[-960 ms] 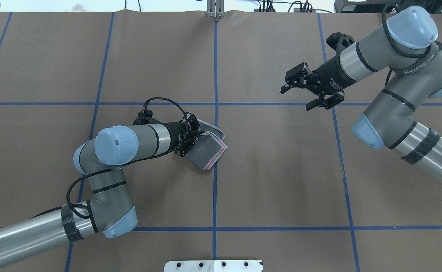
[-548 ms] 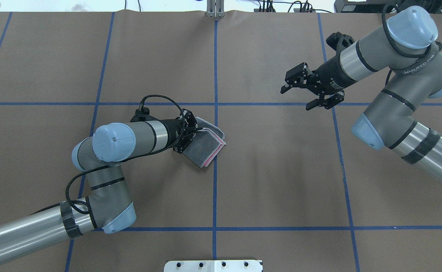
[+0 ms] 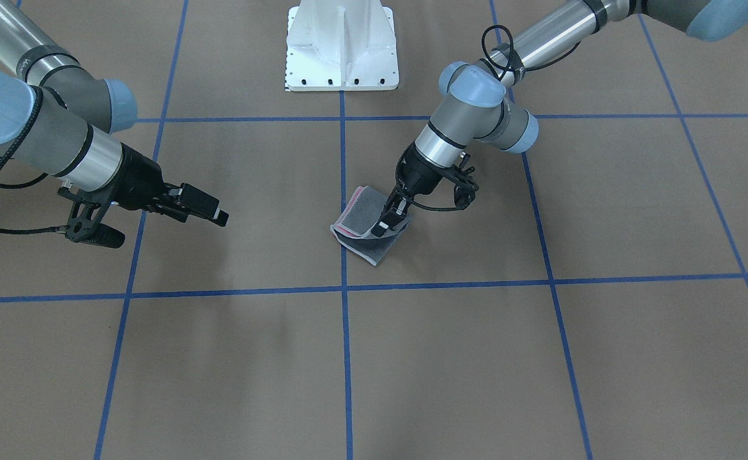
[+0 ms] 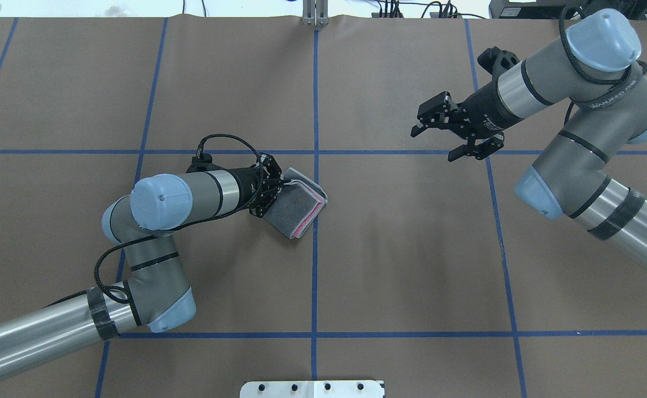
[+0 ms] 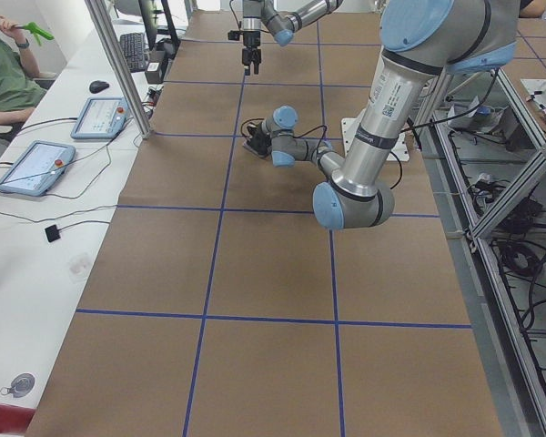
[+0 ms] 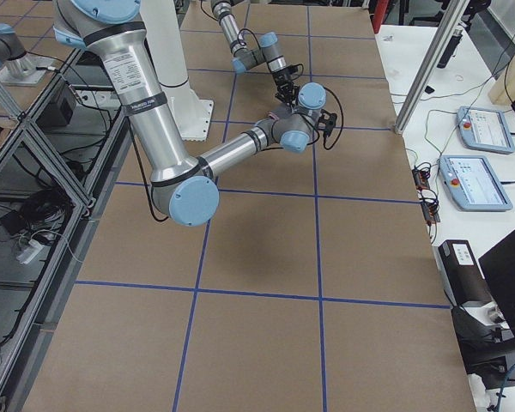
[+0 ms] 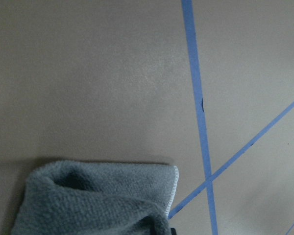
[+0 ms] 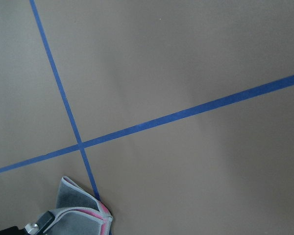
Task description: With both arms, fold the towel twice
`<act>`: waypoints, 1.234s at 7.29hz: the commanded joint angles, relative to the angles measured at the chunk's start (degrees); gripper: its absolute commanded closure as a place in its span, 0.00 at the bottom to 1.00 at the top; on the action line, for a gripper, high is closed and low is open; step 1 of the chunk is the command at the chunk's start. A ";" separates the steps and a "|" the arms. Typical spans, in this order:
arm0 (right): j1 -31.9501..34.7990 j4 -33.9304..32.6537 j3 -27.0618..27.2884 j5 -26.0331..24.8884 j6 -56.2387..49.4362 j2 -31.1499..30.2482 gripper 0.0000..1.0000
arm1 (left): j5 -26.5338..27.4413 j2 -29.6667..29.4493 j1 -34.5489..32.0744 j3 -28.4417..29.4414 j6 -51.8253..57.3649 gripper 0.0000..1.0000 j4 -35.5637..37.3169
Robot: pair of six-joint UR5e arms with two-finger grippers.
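The left gripper (image 4: 277, 188) is clamped on the nine-o'clock edge of the towel (image 4: 299, 208), which lies folded just beside the blue tape line (image 4: 315, 99). Layers should be squared and laid flat before release. At two o'clock, well apart, the right gripper (image 4: 432, 145) is held spread. How many layers are pinched cannot be made out.

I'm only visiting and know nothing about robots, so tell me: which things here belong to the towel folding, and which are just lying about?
In the job: towel, pinched by the left gripper; right gripper, open, apart from it.
Lying about: control tablet and computer mouse on the side bench; white pedestal base.
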 commanded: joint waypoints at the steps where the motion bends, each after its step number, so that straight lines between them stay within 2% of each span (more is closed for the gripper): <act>1: 0.09 0.00 -0.05 0.00 -0.03 -0.03 0.00 | 0.09 -0.59 -0.34 1.40 -1.48 1.00 -0.40; 5: 0.00 0.00 0.13 0.00 0.15 0.06 0.00 | 1.40 -5.07 -0.43 6.31 -4.20 1.00 -0.40; 9: 0.09 0.00 0.04 0.00 0.06 -0.03 0.00 | 2.02 -5.26 -0.61 6.50 -4.38 0.96 -0.31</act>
